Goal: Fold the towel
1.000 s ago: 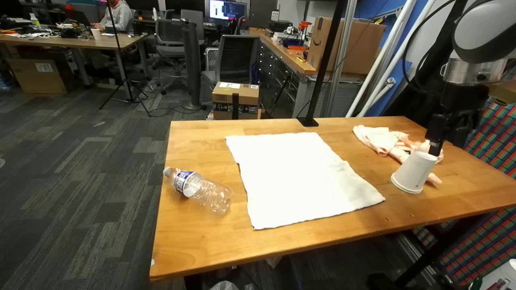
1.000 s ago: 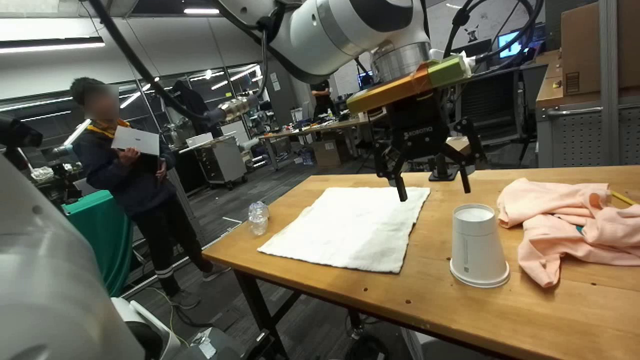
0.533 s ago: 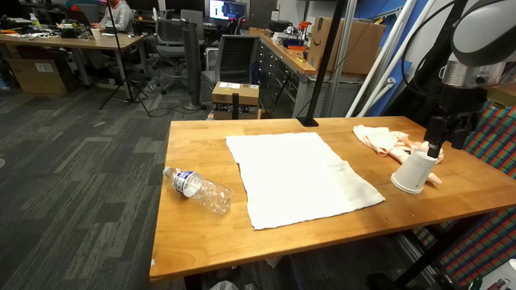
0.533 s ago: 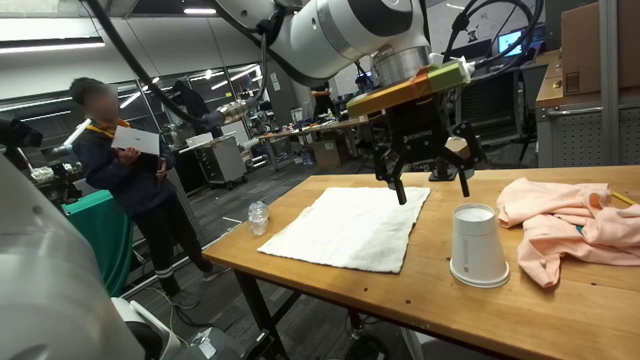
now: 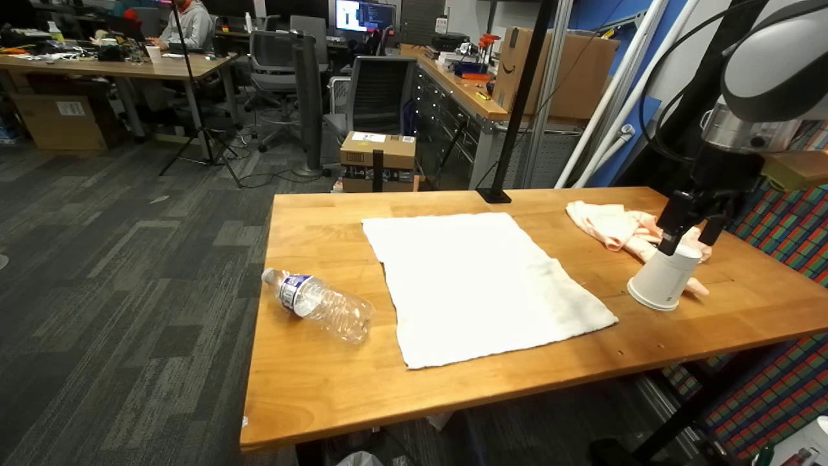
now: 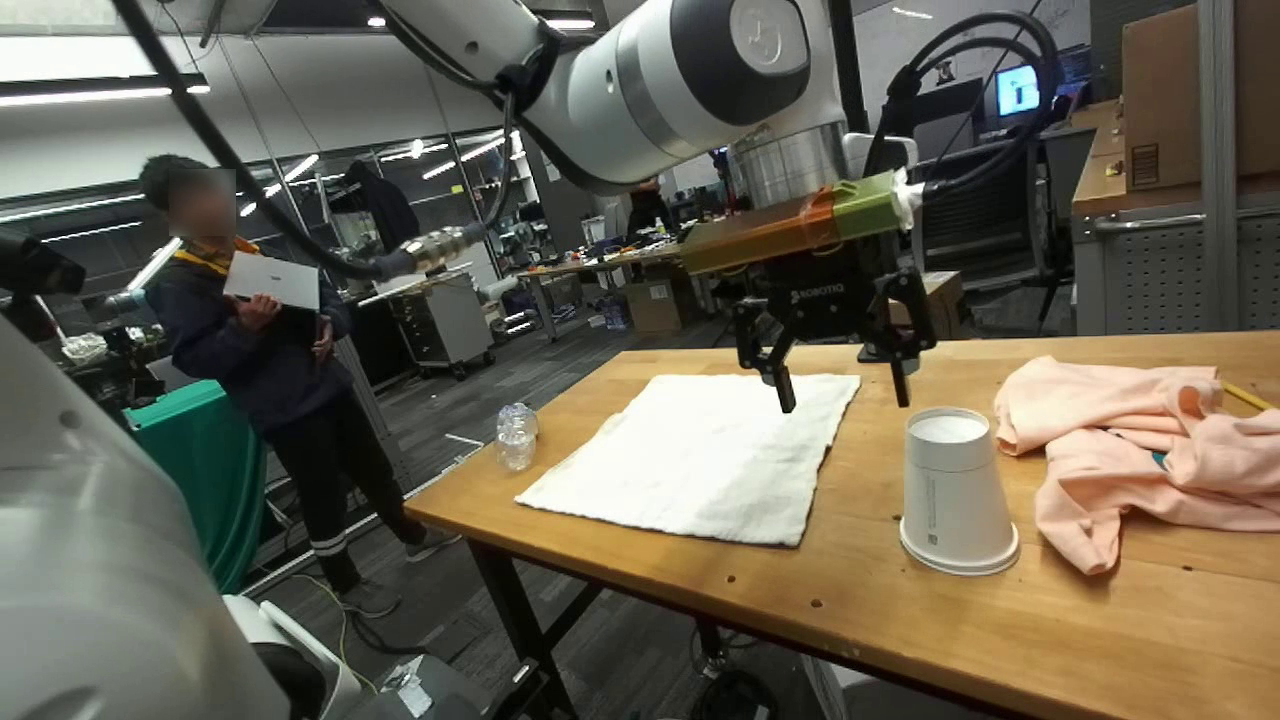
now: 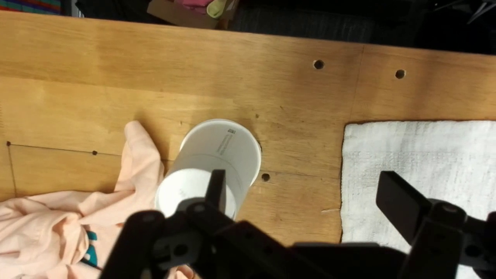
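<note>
A white towel lies flat and spread out on the wooden table; it shows in both exterior views (image 5: 479,291) (image 6: 700,455). Its left part shows in the wrist view (image 7: 422,151), with a near-straight edge and one corner. My gripper (image 6: 845,404) is open and empty, fingers pointing down, above the table beside the towel. It also shows in an exterior view (image 5: 686,247), where it overlaps a white cup. In the wrist view the gripper (image 7: 302,175) has one finger in front of the cup and the other in front of the towel, with the towel's edge between.
An upside-down white paper cup (image 6: 955,500) stands close to the gripper. A crumpled peach cloth (image 6: 1120,440) lies beyond it. A clear plastic bottle (image 5: 330,307) lies on the towel's far side. A black post (image 5: 495,195) stands at a table edge.
My gripper has moved toward the towel, shifting left and slightly down in both exterior views, and its wrist has turned a little. The towel, cup and bottle have not moved.
</note>
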